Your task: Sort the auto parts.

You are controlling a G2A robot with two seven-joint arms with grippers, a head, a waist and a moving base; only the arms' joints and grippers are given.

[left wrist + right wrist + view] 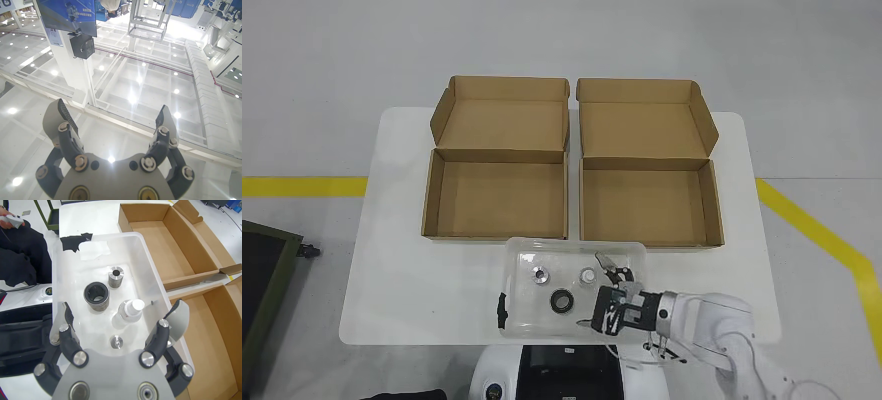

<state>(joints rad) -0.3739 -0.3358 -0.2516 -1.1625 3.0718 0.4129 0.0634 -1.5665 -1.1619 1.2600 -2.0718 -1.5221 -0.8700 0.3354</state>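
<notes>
**Open right pincer above a bin of four auto parts**

We see a clear plastic bin [150, 256] on a white tabletop [392, 280], just in front of two open cardboard boxes: the left cardboard box [497, 200] and the right cardboard box [642, 205], side by side.

The right pincer [122, 306] hangs over one end of the bin with its fingers spread wide and nothing between them. One finger is above the rim on the box side, the other above the opposite rim.

Four parts stand on the bin floor, apart from each other and from the pincer:

- A small metal flanged piece [116, 342] lies nearest the pincer, below the gap between its fingers.
- A small white plastic bottle [130, 312] stands just beyond it, roughly level with the fingertips.
- A black-rimmed cylindrical bearing [96, 298] stands upright farther along, nearer the robot's side of the bin.
- A steel bushing [115, 277] with a dark bore stands farthest from the pincer.

The left pincer [112, 105] points up at a ceiling, fingers wide apart and holding nothing.
</notes>
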